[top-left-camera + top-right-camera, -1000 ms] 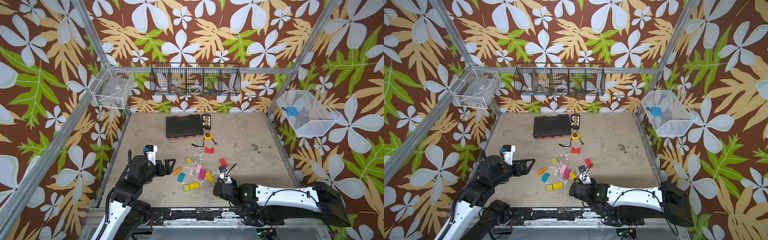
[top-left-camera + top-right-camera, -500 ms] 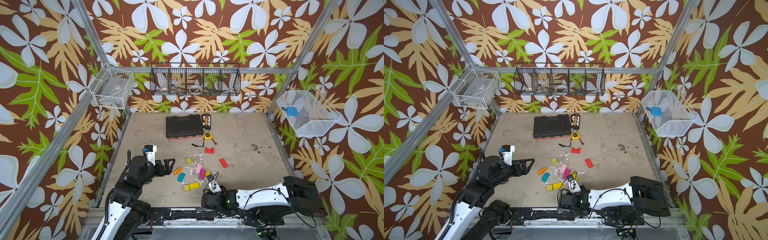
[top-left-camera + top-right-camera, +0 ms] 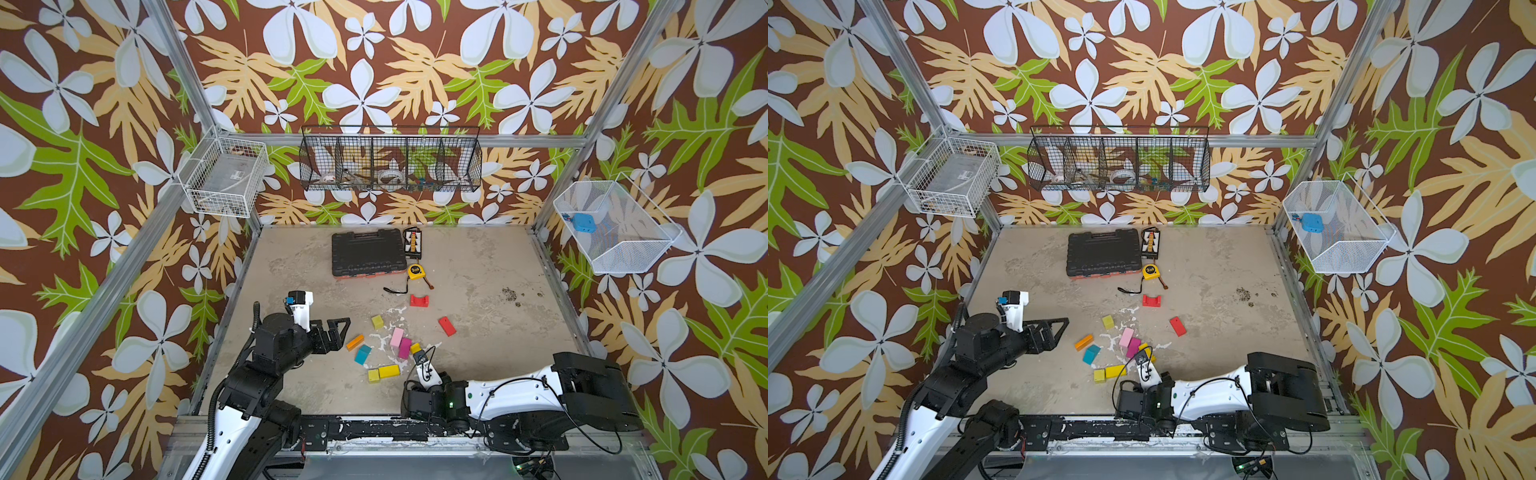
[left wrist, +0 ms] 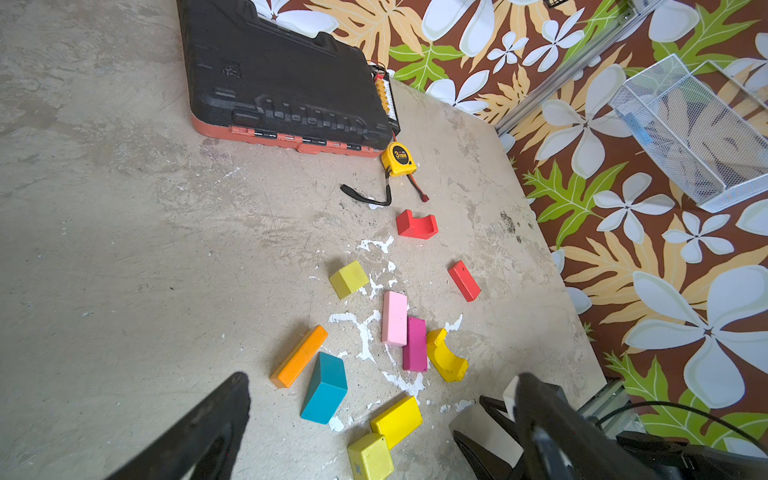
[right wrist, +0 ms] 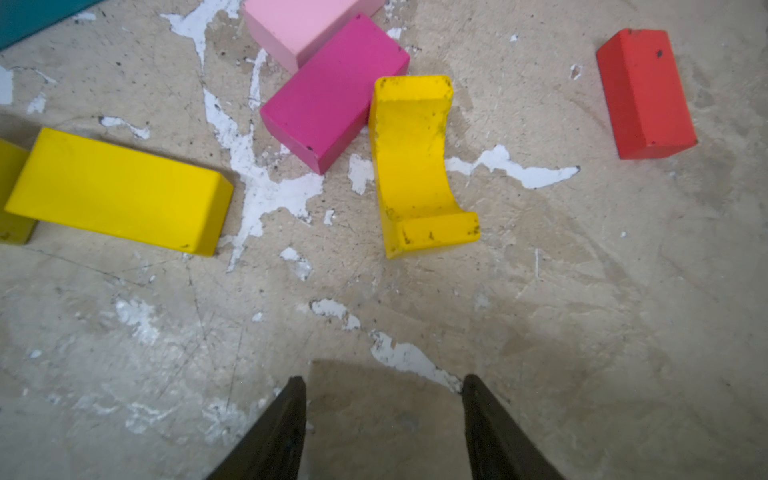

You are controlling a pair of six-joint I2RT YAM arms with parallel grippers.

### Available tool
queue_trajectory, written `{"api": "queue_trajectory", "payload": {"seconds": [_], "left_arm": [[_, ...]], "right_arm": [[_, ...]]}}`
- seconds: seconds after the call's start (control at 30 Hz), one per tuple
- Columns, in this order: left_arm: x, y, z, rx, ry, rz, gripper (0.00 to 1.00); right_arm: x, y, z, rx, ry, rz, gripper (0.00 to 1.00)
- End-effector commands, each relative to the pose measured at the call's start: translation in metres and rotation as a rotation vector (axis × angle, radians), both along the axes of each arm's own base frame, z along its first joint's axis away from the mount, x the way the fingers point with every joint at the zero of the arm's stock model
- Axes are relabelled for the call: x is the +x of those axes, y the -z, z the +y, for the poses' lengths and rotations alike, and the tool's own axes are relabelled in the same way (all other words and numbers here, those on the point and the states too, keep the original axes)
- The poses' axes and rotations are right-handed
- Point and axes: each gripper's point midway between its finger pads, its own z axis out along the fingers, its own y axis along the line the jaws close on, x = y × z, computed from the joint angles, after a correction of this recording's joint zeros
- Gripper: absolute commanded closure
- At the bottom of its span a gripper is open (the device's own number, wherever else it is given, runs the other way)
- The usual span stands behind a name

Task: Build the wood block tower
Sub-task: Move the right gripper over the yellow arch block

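I read this as the very start. No tower stands, and the wood blocks (image 3: 397, 336) all lie singly on the tabletop (image 3: 478, 266), scattered from its centre toward 6 o'clock in both top views.

My right hand (image 5: 383, 379) hangs low over bare surface, jaws parted with nothing between them. The yellow arch (image 5: 415, 166) lies on its side just ahead, toward 12 o'clock, against the magenta bar (image 5: 332, 95), which lies alongside the pink bar (image 5: 299, 25). My left hand (image 3: 337, 333) is spread wide and empty at 9 o'clock of the scatter, nearest the orange bar (image 4: 299, 357) and teal block (image 4: 326, 386).

I judge the next move is forward to the yellow arch, with the jaws across its narrow sides. Lifting the arch first could drag its neighbour.

The tabletop is worn, concrete-grey, with white chipped patches among the blocks and dark specks toward 3 o'clock. A black tool case (image 3: 368, 253) sits at 12 o'clock, with a yellow tape measure (image 3: 415, 272) at its 4 o'clock corner. Floral wallpaper (image 3: 374, 62) covers the walls, which carry a white wire basket (image 3: 226, 176) at 10 o'clock, a black wire rack (image 3: 390, 160) at 12 and a white mesh basket (image 3: 615, 232) at 2.
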Motion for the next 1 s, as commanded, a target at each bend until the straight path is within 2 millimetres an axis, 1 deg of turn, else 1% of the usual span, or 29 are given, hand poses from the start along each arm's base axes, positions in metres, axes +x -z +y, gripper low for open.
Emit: {"api": "queue_trajectory", "payload": {"seconds": [0.0, 0.2, 0.4, 0.63, 0.97], "left_arm": [[-0.001, -0.001, 0.001, 0.001, -0.003, 0.0, 0.0], [-0.003, -0.003, 0.0, -0.002, 0.002, -0.011, 0.0], [-0.003, -0.003, -0.001, -0.003, 0.006, -0.011, 0.0], [-0.005, -0.005, -0.001, -0.004, 0.01, -0.018, 0.0], [-0.006, -0.007, -0.002, -0.007, 0.013, -0.027, 0.0]], "right_arm": [[0.01, -0.006, -0.001, -0.01, 0.022, -0.049, 0.39], [0.028, -0.009, 0.003, 0.018, 0.045, -0.046, 0.39], [0.049, -0.013, 0.002, 0.018, 0.075, -0.056, 0.4], [0.068, -0.005, -0.006, 0.039, 0.114, -0.015, 0.42], [0.088, -0.003, -0.018, 0.086, 0.174, 0.001, 0.43]]}}
